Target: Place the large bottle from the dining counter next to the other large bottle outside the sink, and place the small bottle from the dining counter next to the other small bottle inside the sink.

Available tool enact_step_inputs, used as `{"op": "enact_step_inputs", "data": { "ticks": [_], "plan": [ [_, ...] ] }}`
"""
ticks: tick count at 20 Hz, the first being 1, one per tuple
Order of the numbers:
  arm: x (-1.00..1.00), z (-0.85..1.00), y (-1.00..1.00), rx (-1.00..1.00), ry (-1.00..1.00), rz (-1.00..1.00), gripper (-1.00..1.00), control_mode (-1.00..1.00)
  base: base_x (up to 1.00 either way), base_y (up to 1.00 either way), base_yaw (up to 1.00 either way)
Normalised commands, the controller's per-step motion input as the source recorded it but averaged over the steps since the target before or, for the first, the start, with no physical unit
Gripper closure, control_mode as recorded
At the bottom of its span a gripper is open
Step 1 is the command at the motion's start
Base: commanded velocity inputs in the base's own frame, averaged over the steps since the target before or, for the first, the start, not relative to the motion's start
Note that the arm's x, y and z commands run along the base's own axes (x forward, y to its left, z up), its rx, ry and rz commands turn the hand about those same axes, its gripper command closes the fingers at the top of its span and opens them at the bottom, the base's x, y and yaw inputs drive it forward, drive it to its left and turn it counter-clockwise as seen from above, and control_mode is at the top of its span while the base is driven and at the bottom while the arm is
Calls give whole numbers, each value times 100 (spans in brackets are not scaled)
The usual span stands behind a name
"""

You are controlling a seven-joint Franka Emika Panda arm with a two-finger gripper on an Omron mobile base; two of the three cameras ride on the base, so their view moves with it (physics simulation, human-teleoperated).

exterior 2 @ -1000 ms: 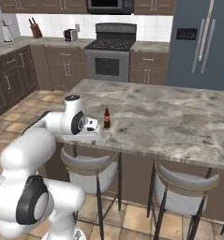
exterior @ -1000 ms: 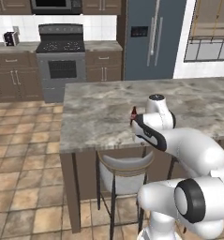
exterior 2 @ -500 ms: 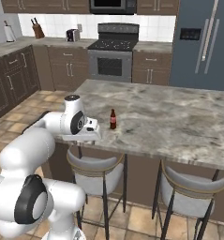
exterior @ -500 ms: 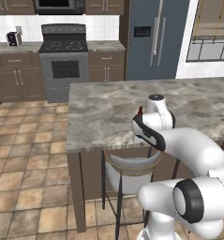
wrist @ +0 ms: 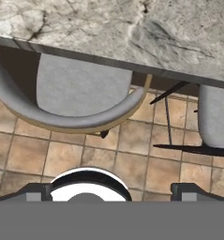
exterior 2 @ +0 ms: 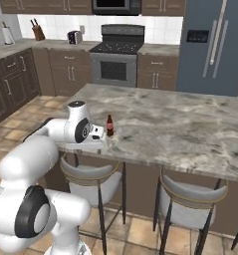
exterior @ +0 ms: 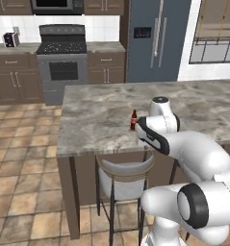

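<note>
The small bottle (exterior: 133, 120) (exterior 2: 109, 125), short and dark brown with a thin neck and a red label, stands upright near the front edge of the dining counter (exterior: 97, 115) (exterior 2: 180, 129). My gripper (exterior 2: 99, 141) (wrist: 111, 192) hangs over the floor, short of the counter and away from the bottle. It points down. The jaws are open wide with nothing between them. The hand view looks down at the counter rim (wrist: 132, 37) and the floor. The large bottle and the sink are out of view.
Grey-seated stools (exterior: 123, 175) (exterior 2: 90, 174) (wrist: 80, 93) stand under the counter's front edge, with another (exterior 2: 187, 199) (wrist: 216, 117) to the right. Behind the counter are a stove (exterior: 62, 53) (exterior 2: 121, 50) and a fridge (exterior: 155, 38) along the wall.
Both base views have shifted slightly, so the base has moved a little. The bottle stands where it was on the counter, and the gripper stays open, well short of it.
</note>
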Motion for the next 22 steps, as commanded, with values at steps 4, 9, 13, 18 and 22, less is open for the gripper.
{"op": "enact_step_inputs", "data": {
  "ticks": [4,9,13,18,22],
  "plan": [
    [0,0,0,0,0,0,-100,100,3,-29,5],
    [0,0,0,0,0,0,-100,100,22,0,0],
    [0,0,0,0,0,0,-100,100,37,0,0],
    [0,0,0,0,0,0,-100,100,37,0,0],
    [0,0,0,0,0,0,-100,100,28,0,0]
  ]
}}
